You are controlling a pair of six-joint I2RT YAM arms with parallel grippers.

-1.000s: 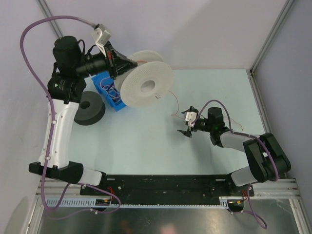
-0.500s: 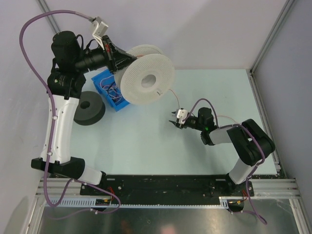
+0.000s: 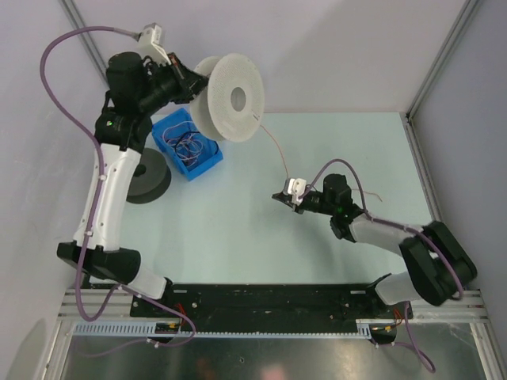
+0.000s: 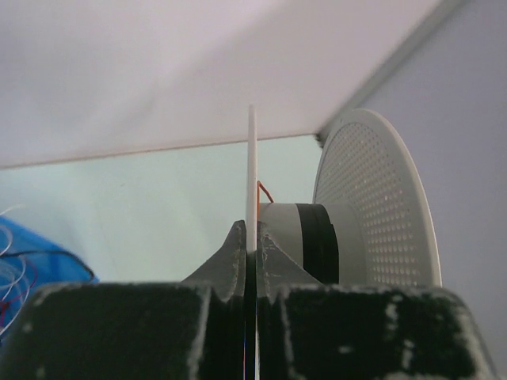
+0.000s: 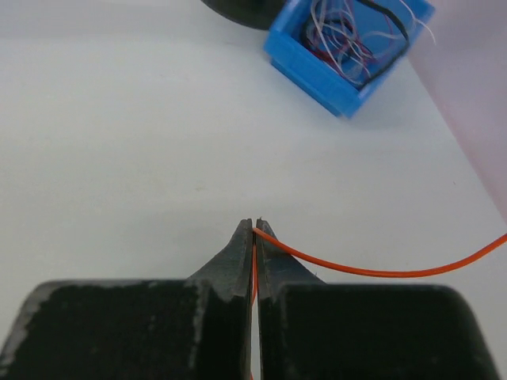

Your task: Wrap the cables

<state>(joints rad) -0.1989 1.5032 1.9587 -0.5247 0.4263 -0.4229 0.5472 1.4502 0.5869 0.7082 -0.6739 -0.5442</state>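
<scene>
A white perforated spool [image 3: 230, 97] is held up at the back left, with my left gripper [image 3: 192, 81] shut on the edge of one flange [image 4: 252, 178]. The other flange [image 4: 379, 207] and the grey-and-black core [image 4: 305, 242] show to its right in the left wrist view. A thin orange cable [image 3: 276, 152] runs from the spool down to my right gripper [image 3: 280, 196], low over the table near the middle. That gripper [image 5: 255, 225] is shut on the cable [image 5: 380, 271], which trails off to the right. A loose length of cable [image 3: 379, 195] lies behind the right arm.
A blue bin [image 3: 188, 144] of tangled thin wires [image 5: 348, 36] stands on the table below the spool. A dark grey disc [image 3: 146, 179] lies left of the bin. Grey walls close the back and both sides; a black rail [image 3: 269, 299] runs along the near edge.
My right gripper went from open to shut on the orange cable after shifting left. The left arm swung the spool towards the back.
</scene>
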